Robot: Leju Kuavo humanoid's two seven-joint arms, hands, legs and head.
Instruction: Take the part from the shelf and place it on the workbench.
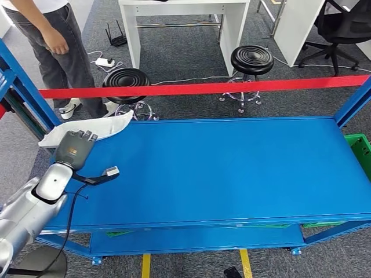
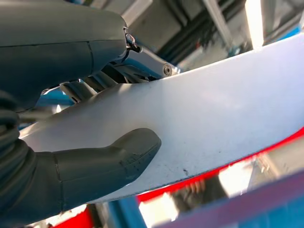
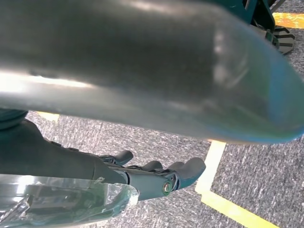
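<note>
Left wrist view, white part (image 2: pixel 215 114) clamped between thumb and fingers (image 2: pixel 82 88).

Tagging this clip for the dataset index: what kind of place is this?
Probably an indoor robot test area in an office or lab, not a factory floor. A blue metal workbench stands on grey carpet in front of a red barrier tape, with black stools and white desks beyond.

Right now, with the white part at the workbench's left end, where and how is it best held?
Probably as the left hand already holds it: across the wide end of the white part, coming from the workbench's near-left corner. The part is thin, flat and tapering, so the thumb presses one broad face and the fingers the other.
</note>
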